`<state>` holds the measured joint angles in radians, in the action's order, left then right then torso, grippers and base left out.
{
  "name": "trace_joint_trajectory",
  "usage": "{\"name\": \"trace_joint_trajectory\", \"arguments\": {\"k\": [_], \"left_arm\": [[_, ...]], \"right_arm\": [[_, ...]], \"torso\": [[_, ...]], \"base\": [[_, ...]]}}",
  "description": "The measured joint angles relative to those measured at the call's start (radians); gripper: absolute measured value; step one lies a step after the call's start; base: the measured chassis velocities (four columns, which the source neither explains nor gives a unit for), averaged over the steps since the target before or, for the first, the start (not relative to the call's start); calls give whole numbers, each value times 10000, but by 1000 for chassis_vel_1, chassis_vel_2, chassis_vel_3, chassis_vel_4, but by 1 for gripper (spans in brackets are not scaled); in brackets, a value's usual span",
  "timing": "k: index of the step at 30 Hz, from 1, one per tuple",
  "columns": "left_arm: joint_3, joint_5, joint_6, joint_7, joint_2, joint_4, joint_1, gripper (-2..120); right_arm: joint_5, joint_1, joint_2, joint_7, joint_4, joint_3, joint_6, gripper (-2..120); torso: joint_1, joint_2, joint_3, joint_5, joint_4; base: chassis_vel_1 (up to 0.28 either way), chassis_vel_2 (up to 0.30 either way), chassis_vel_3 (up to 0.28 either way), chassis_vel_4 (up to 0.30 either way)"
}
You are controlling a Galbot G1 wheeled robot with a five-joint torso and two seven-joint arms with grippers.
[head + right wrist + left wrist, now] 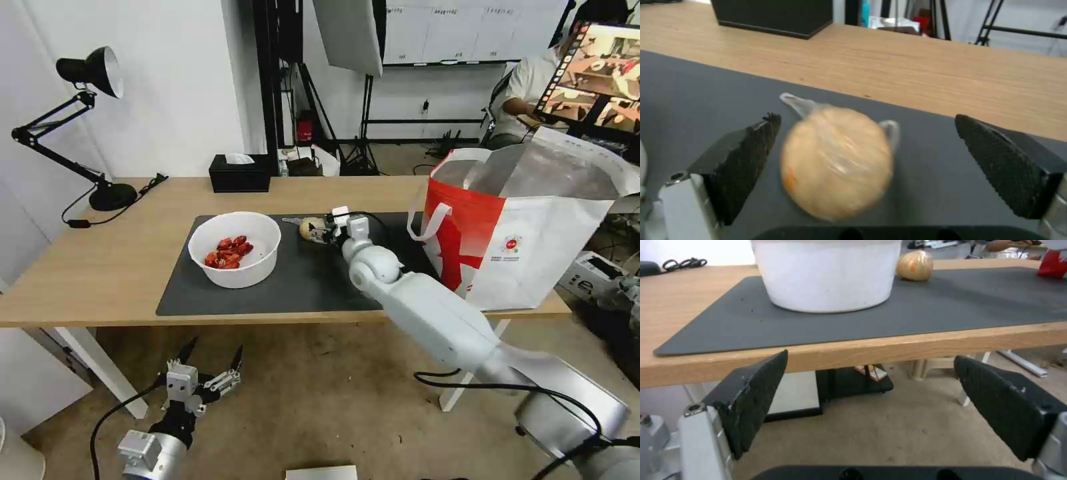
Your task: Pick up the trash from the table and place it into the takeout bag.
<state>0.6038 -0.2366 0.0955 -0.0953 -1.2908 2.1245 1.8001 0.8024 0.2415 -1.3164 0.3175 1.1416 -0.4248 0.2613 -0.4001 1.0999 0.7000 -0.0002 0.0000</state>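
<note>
Takeout bag (533, 220) stands just right of the right gripper (319, 230); bowl (235, 248) sits to its left on the surface (100, 267). Wrapped ball (835, 163) lies between its wide-open fingers (742, 163). Left gripper (212, 360) hangs open below the surface edge.

Wrapped ball (838, 163): blurred in right wrist view.
Bowl (826, 273): rim cut off, top of left wrist view.
</note>
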Motion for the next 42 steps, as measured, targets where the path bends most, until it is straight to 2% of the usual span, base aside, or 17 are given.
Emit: {"name": "trace_joint_trajectory", "arguments": {"k": [3, 11, 29, 31, 32, 33, 35, 36, 38, 39, 42], "left_arm": [[3, -9, 4, 0, -8, -18, -21, 100], [32, -23, 62, 0, -16, -116, -4, 100], [52, -100, 150, 2, -11, -204, -49, 100], [47, -107, 158, 3, -6, -210, -58, 100], [46, -108, 177, 4, 3, -213, -59, 100], [46, -108, 177, 4, 3, -213, -59, 100], [46, -113, 202, 4, 15, -213, -49, 100], [46, -113, 202, 4, 15, -213, -49, 100], [48, -127, 239, 5, 35, -213, -42, 100], [48, -127, 239, 5, 35, -213, -42, 100], [51, -141, 256, 6, 54, -213, -41, 100]], "right_arm": [[-170, -282, -474, -153, -639, -24, -4, 100], [-542, -558, -1065, -366, -1536, -44, 165, 100], [-975, -474, -1355, -325, -1997, 16, 451, 100], [-982, -460, -1358, -301, -2027, 17, 466, 95], [-985, -443, -1355, -294, -2043, 17, 471, 89], [-985, -443, -1355, -294, -2043, 17, 471, 89], [-987, -404, -1329, -288, -2060, 17, 484, 78], [-987, -404, -1329, -288, -2060, 17, 484, 78], [-988, -348, -1294, -277, -2060, 15, 499, 68], [-988, -348, -1294, -277, -2060, 15, 499, 68], [-989, -319, -1272, -252, -2051, 6, 507, 55]], "torso": [[1, 0, 0, 0, 0], [1, 0, 0, 0, 0], [1, 0, 0, 1, 0], [1, 0, 0, 1, 0], [2, 1, 0, 1, -1], [2, 1, 0, 1, -1], [1, 0, 0, 1, -1], [1, 0, 0, 1, -1], [2, 1, -1, 2, -1], [2, 1, -1, 2, -1], [2, 1, -1, 2, -1]], "base": [[0, 0, 0, 0], [0, 0, 0, 0], [0, 0, 0, 0], [0, 0, 0, 0], [0, 0, 0, 0], [0, 0, 0, 0], [0, 0, 0, 0], [0, 0, 0, 0], [0, 0, 0, 0], [0, 0, 0, 0], [0, 0, 0, 0]]}}
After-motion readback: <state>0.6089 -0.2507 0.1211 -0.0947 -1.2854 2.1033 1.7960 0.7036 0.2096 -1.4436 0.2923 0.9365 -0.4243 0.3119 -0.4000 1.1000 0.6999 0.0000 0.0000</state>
